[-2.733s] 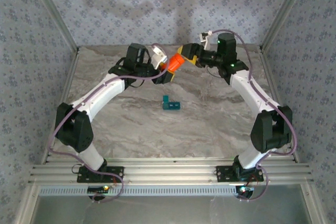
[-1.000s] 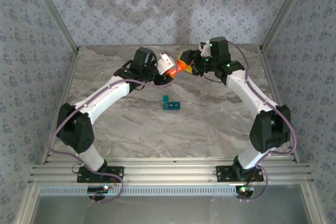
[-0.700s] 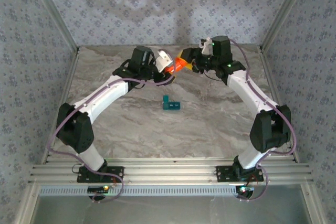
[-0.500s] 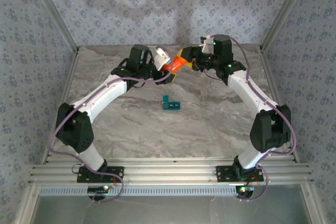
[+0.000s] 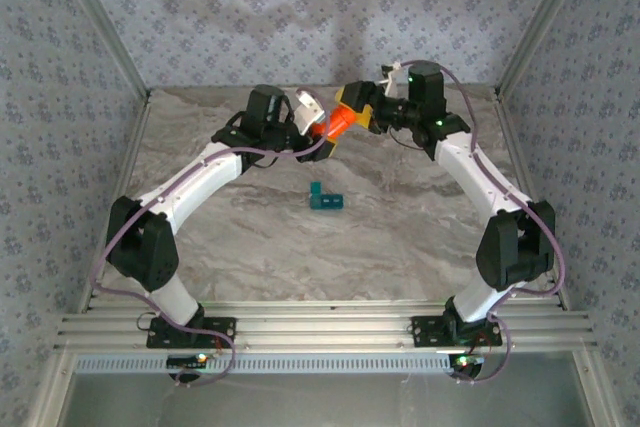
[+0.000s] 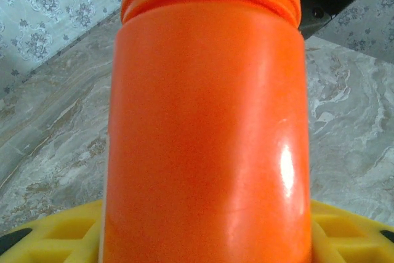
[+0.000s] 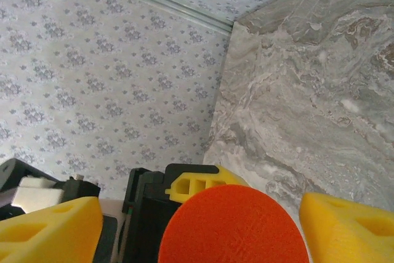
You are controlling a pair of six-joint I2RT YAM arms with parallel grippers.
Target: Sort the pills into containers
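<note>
R gripper spread off cap; pill box well apart, nearer bases.

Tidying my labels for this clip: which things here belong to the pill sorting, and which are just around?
In the job: pill box; bottle, held by the left gripper; its cap, at the right gripper.
Just around: table, patterned walls, metal rail.

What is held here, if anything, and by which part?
The left gripper clamps the orange bottle around its body. The right gripper stands open, fingers straddling the cap with a gap on one side, gripping nothing.
</note>
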